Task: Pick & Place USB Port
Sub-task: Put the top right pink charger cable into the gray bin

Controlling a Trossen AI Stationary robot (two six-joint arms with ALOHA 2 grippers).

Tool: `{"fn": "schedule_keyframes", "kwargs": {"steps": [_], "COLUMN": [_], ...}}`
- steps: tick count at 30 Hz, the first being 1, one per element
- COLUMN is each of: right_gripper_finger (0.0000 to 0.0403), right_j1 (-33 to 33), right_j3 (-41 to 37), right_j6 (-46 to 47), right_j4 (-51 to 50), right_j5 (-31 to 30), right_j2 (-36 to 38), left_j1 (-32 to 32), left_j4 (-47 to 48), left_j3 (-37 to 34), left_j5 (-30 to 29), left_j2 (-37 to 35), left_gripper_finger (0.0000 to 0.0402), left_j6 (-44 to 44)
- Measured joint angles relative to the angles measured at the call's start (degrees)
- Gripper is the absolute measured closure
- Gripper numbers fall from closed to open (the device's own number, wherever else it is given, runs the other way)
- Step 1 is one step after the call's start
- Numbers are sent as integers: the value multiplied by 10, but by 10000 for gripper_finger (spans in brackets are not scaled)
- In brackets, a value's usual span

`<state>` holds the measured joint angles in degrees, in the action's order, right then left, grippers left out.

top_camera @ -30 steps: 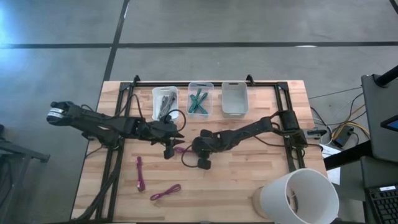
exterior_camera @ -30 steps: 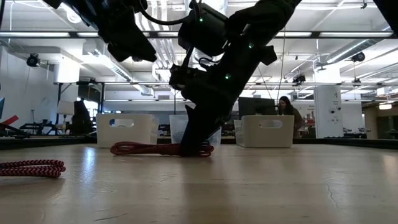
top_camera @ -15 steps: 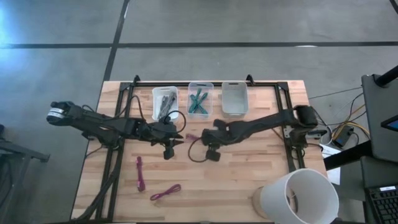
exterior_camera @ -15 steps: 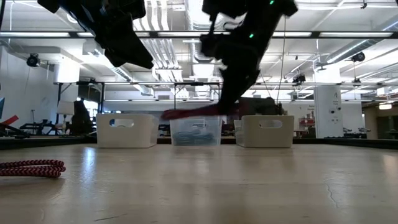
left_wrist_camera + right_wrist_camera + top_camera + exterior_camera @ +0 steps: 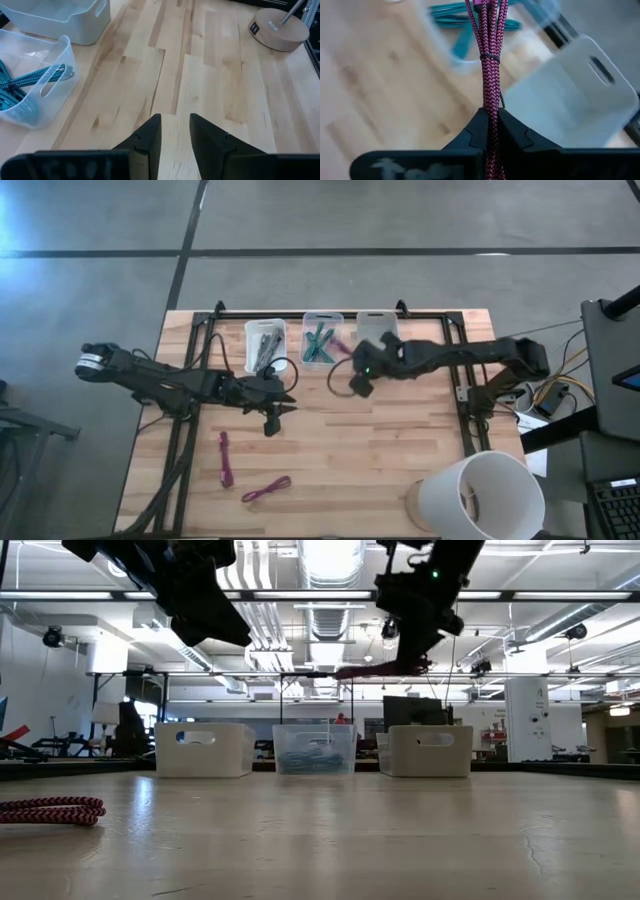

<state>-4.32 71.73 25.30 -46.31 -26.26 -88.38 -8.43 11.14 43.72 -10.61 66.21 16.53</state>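
Now right gripper [image 5: 490, 122] fingers clenched on pink cable [image 5: 489, 50], high above counter [image 5: 400, 450] near bins' edge; left gripper [image 5: 175, 132] fingers parted, mid-counter.

Two dark jointed arms, each end effector [image 5: 172, 137] with wedge-shaped black fingers.

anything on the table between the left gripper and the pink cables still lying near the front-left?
Nothing: the high view shows bare wood between the left gripper and the two pink cables on the table.

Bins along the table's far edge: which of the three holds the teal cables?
The middle bin, the clear one. The white bin on its left holds dark cables; the grey bin on its right looks empty, and the right gripper hangs beside it, gripping a magenta cable.
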Motion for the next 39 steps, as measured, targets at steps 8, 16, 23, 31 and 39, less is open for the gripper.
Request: {"fn": "schedule_keyframes", "kwargs": {"steps": [8,16,23,31,39], "right_gripper_finger": [383,383,383,383,382], "right_j1": [-115,-218,-255,-255,-255], "right_j3": [-75,-153,-199,-228,-225], "right_j6": [80,85,73,76,74], "right_j4": [9,129,247,247,249], "right_j5": [-28,-12,80,83,83], "right_j2": [15,10,9,-16,-34], "left_j1": [0,0,0,0,0], "left_j4": [0,0,-1,-1,-1], "left_j3": [0,0,0,0,0], "left_j5": [0,0,0,0,0], "left_j2": [0,0,0,0,0], "left_gripper_finger": [298,298,298,298,298], "left_j6": [0,0,0,-3,-3]}}
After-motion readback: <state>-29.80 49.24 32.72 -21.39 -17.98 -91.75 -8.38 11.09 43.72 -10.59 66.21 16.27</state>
